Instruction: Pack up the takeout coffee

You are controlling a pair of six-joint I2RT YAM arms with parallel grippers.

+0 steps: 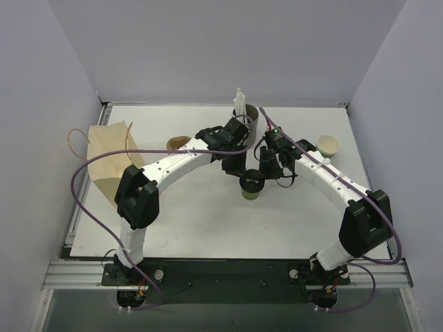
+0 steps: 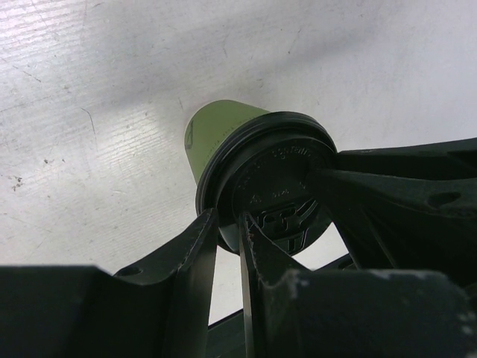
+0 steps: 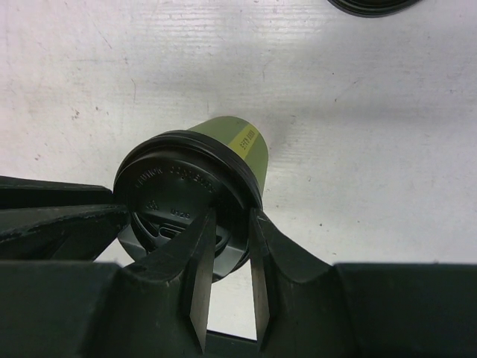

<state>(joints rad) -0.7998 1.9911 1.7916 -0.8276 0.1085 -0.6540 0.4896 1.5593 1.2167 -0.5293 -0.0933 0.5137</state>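
The takeout coffee is a small green paper cup point(image 1: 250, 193) with a black lid point(image 1: 250, 182), standing upright mid-table. My left gripper point(image 1: 239, 173) reaches it from the left. In the left wrist view its gripper point(image 2: 227, 227) is pinched on the near rim of the lid point(image 2: 276, 175), above the green wall point(image 2: 216, 138). My right gripper point(image 1: 265, 176) reaches it from the right. In the right wrist view its gripper point(image 3: 229, 224) is partly open over the rim of the lid point(image 3: 179, 186), one finger on top and one outside the cup point(image 3: 238, 145).
A brown paper bag point(image 1: 111, 162) lies at the table's left. A grey cup with white straws point(image 1: 243, 111) stands at the back centre. A tan paper cup point(image 1: 328, 145) sits at the right. A small brown item point(image 1: 178, 143) lies near the left forearm. Another black lid point(image 3: 369, 4) shows in the right wrist view.
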